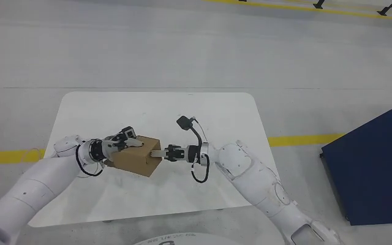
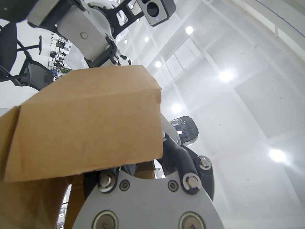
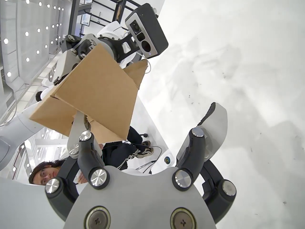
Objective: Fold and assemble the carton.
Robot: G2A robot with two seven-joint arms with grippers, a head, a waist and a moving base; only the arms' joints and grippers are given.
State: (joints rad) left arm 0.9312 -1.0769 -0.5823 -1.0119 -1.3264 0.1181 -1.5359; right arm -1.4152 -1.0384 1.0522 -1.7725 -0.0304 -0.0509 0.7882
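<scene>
Currently around white table's [image 1: 202,116] middle: brown cardboard carton [image 1: 138,160].
Right gripper [image 1: 160,154] splayed open, one finger against carton; left gripper [image 1: 128,142] at opposite side, grip unclear.

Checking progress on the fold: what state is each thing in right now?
Carton: squared up, one end flap loose.
Right gripper: jaws open, one touching the carton.
Left gripper: at the carton, hold unclear.
</scene>
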